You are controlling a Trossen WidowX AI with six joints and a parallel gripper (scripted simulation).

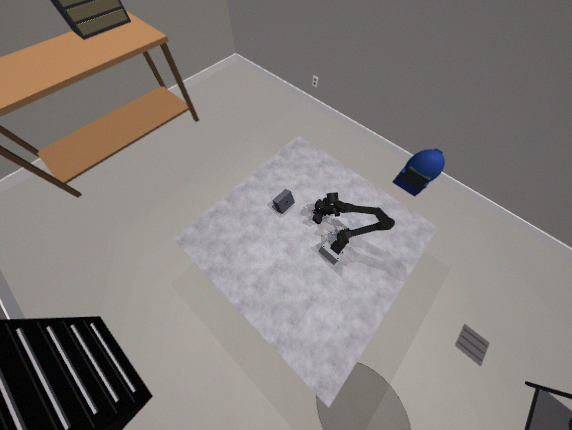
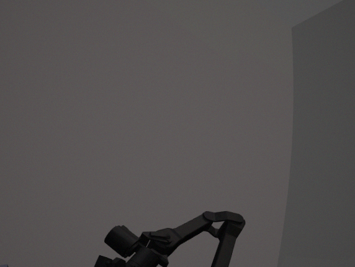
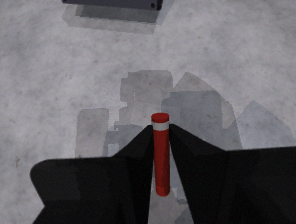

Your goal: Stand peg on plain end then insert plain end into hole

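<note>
Your tool pinches the red peg near its white band, likely so the plain end stays free to go into the hole.

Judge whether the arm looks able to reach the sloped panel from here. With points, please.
Probably yes: the gripper point(image 1: 315, 214) point(image 3: 160, 129), gripping the red peg point(image 3: 161, 162), is near the panel point(image 1: 283, 201) point(image 3: 112, 3), with nothing visible between them.

exterior dim — no glare; top brighter; wrist — overlapping soft grey shadows
</note>
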